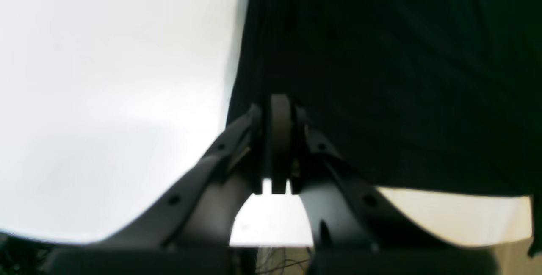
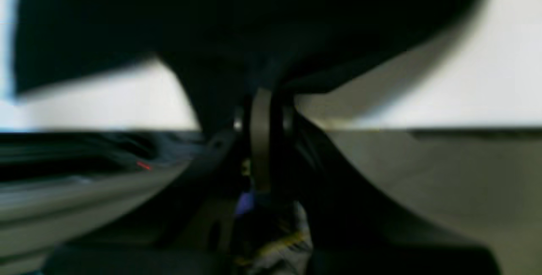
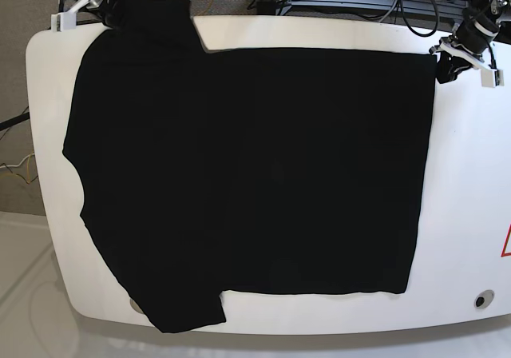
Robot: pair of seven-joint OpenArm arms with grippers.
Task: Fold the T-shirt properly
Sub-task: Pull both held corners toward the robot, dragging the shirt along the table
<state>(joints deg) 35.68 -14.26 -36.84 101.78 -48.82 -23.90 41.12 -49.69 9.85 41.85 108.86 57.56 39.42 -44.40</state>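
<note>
The T-shirt (image 3: 255, 174), plain black, lies spread flat over most of the white table (image 3: 467, 214), filling the centre of the base view. Its straight hem runs down the right of the frame; one sleeve reaches the upper left corner and the other hangs at the lower left edge of the table. No fold is visible yet.

The right gripper (image 3: 108, 10), at the upper left of the base view, is closed on the cloth of the upper sleeve. In the right wrist view the picture is blurred, yet dark cloth (image 2: 237, 25) bunches directly at the tips of the gripper (image 2: 262, 97), whose jaws stand together.

The left gripper (image 3: 444, 64), at the upper right of the base view, is closed on the far corner of the hem. The left wrist view shows the gripper (image 1: 279, 105) pinching the edge of the cloth (image 1: 381, 76), with bare table to the left of it.

Judged from this layout, the step in hand is still the spreading: both far corners are seized and raised off the table. The next move calls for the left gripper to open at its corner and leave the shirt spread on the table. Unequal travel would likely skew a later fold or wrinkle the cloth.
</note>
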